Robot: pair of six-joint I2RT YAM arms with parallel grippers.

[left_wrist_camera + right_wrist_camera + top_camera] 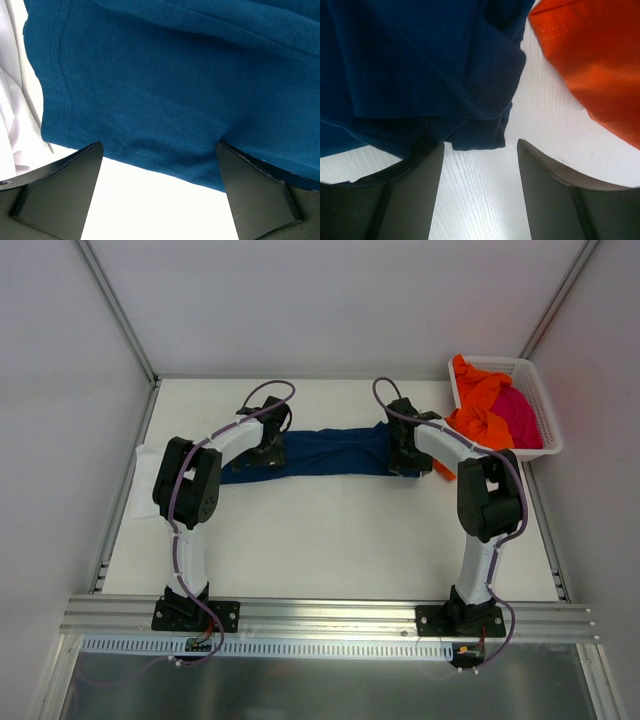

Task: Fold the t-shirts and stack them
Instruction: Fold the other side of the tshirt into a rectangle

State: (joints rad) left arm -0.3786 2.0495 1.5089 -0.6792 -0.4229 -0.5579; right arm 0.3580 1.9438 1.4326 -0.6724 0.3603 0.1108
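A navy blue t-shirt (330,452) lies folded into a long strip across the table. My left gripper (268,452) is at its left end, open, with its fingertips wide apart at the shirt's near hem (165,75). My right gripper (403,455) is at the right end. Its jaws (480,145) stand apart over bare table, and a folded navy corner (475,135) lies just at the tips, ungripped. A white t-shirt (143,475) lies at the table's left edge. The orange t-shirt (478,405) and the magenta one (520,415) sit bunched in the basket.
The white lattice basket (553,445) stands at the back right corner. Orange cloth (590,60) spills over its side close to my right gripper. The white shirt (15,100) touches the navy strip's left end. An aluminium rail (330,615) runs along the near edge.
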